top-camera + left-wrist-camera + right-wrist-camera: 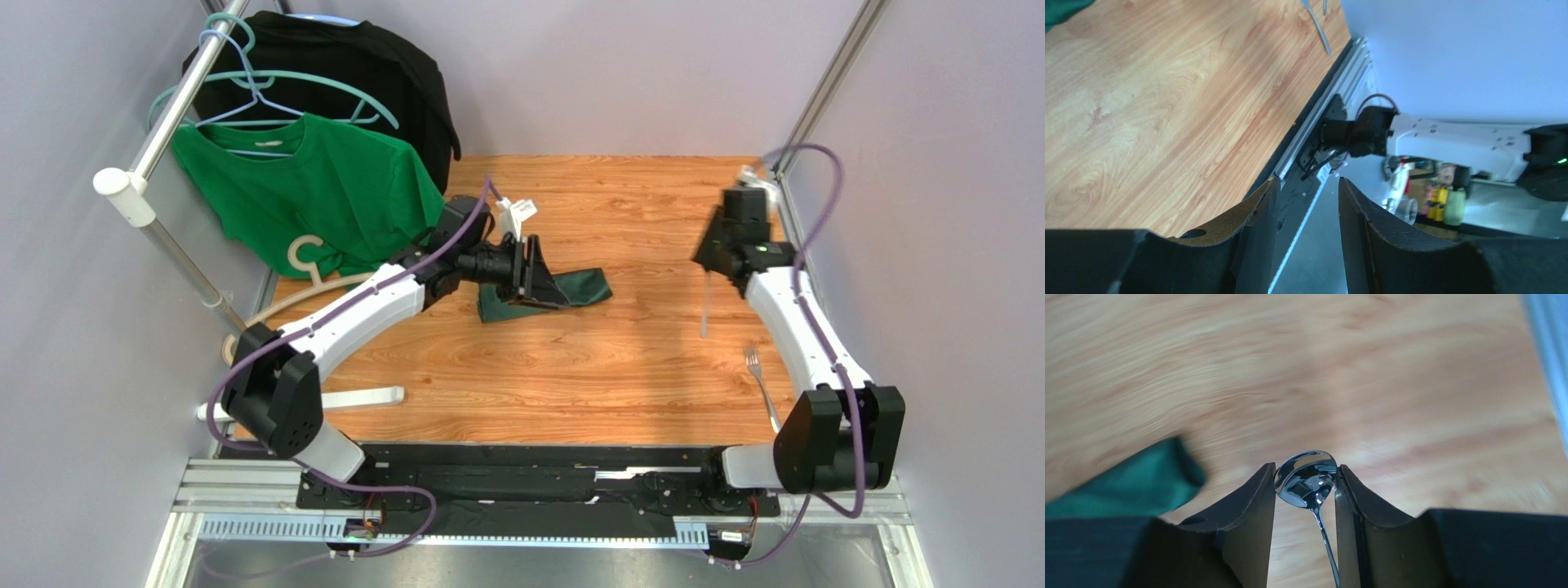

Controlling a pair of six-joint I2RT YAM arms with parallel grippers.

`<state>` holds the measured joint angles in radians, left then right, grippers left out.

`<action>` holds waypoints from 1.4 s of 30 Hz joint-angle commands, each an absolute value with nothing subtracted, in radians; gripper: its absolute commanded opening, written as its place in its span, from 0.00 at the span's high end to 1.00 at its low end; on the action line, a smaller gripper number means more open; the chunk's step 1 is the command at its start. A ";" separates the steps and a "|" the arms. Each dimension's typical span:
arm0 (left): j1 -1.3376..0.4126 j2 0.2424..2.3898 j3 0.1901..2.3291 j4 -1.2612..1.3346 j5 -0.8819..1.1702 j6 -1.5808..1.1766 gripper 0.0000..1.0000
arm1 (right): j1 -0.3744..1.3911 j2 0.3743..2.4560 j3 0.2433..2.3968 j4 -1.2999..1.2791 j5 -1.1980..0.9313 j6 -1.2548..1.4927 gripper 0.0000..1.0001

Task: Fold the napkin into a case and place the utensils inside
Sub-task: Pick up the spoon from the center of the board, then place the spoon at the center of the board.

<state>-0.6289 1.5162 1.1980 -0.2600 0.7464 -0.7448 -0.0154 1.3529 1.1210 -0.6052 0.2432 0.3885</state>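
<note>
The right hand [1305, 478] pinches the spoon [1306, 481] by its bowl. The left hand [1308, 184] is spread, beside the green napkin [583, 289] mid-table. The right arm should carry the spoon there slowly.

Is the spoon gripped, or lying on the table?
Gripped: the spoon sits bowl-first between the fingers of the right gripper, touching both.

Wood-grain table [638, 355], pale lilac walls [589, 74], metal rail [182, 92].
</note>
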 commanded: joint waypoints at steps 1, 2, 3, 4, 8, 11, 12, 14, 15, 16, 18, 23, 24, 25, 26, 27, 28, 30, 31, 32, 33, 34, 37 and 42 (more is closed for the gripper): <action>-0.496 1.537 1.175 -0.029 0.922 -0.940 0.50 | 0.312 1.348 1.184 -0.410 0.112 0.057 1.00; -0.482 1.537 1.195 -0.070 0.926 -0.921 0.49 | 0.342 1.356 1.184 -0.381 0.044 0.028 1.00; -0.463 1.540 1.221 -0.127 0.922 -0.857 0.48 | 0.365 1.365 1.189 -0.355 0.014 0.003 1.00; -0.456 1.548 1.265 -0.237 0.911 -0.826 0.48 | 0.411 1.408 1.203 -0.336 -0.032 -0.036 1.00; -0.424 1.555 1.253 -0.328 0.870 -0.768 0.48 | 0.530 1.538 1.331 -0.431 -0.080 -0.158 1.00; -0.344 1.506 1.085 -0.145 0.839 -0.892 0.49 | 0.621 1.563 1.309 -0.419 -0.119 -0.272 1.00; -0.315 1.502 1.054 -0.099 0.841 -0.943 0.49 | 0.638 1.569 1.287 -0.414 -0.135 -0.296 1.00; -0.302 1.538 1.038 -0.021 0.917 -0.945 0.49 | 0.687 1.577 1.270 -0.414 -0.178 -0.352 1.00; -0.301 1.555 1.048 -0.031 0.934 -0.921 0.48 | 0.718 1.577 1.253 -0.414 -0.184 -0.365 1.00; -0.302 1.578 1.061 -0.049 0.954 -0.905 0.48 | 0.729 1.575 1.246 -0.416 -0.195 -0.377 1.00; -0.301 1.586 1.071 -0.131 0.940 -0.830 0.47 | 0.753 1.569 1.221 -0.413 -0.233 -0.396 1.00; -0.302 1.594 1.035 -0.137 0.949 -0.772 0.49 | 0.795 1.572 1.203 -0.422 -0.230 -0.423 1.00; -0.302 1.604 1.029 -0.130 0.957 -0.769 0.50 | 0.807 1.572 1.201 -0.419 -0.226 -0.425 1.00; -0.304 1.606 1.019 -0.130 0.968 -0.765 0.50 | 0.811 1.572 1.200 -0.416 -0.221 -0.425 1.00; -0.304 1.609 1.017 -0.130 0.971 -0.759 0.50 | 0.815 1.572 1.201 -0.416 -0.210 -0.426 1.00; -0.304 1.615 1.016 -0.153 0.973 -0.743 0.50 | 0.824 1.572 1.203 -0.416 -0.206 -0.429 1.00; -0.304 1.615 1.017 -0.166 0.973 -0.730 0.50 | 0.825 1.572 1.206 -0.414 -0.199 -0.431 1.00; -0.310 1.618 1.016 -0.196 0.973 -0.700 0.50 | 0.830 1.572 1.210 -0.413 -0.193 -0.436 1.00; -0.314 1.620 1.014 -0.207 0.974 -0.690 0.50 | 0.831 1.574 1.215 -0.416 -0.190 -0.439 1.00; -0.321 1.620 1.014 -0.213 0.974 -0.680 0.50 | 0.833 1.574 1.224 -0.420 -0.190 -0.442 1.00; -0.325 1.621 1.011 -0.209 0.977 -0.680 0.49 | 0.838 1.574 1.230 -0.426 -0.190 -0.443 1.00; -0.333 1.623 1.009 -0.203 0.986 -0.680 0.49 | 0.841 1.572 1.235 -0.429 -0.189 -0.445 1.00; -0.359 1.640 1.019 -0.202 0.976 -0.678 0.49 | 0.847 1.574 1.246 -0.425 -0.175 -0.448 1.00; -0.377 1.664 1.038 -0.256 0.903 -0.654 0.51 | 0.848 1.580 1.244 -0.411 -0.125 -0.427 1.00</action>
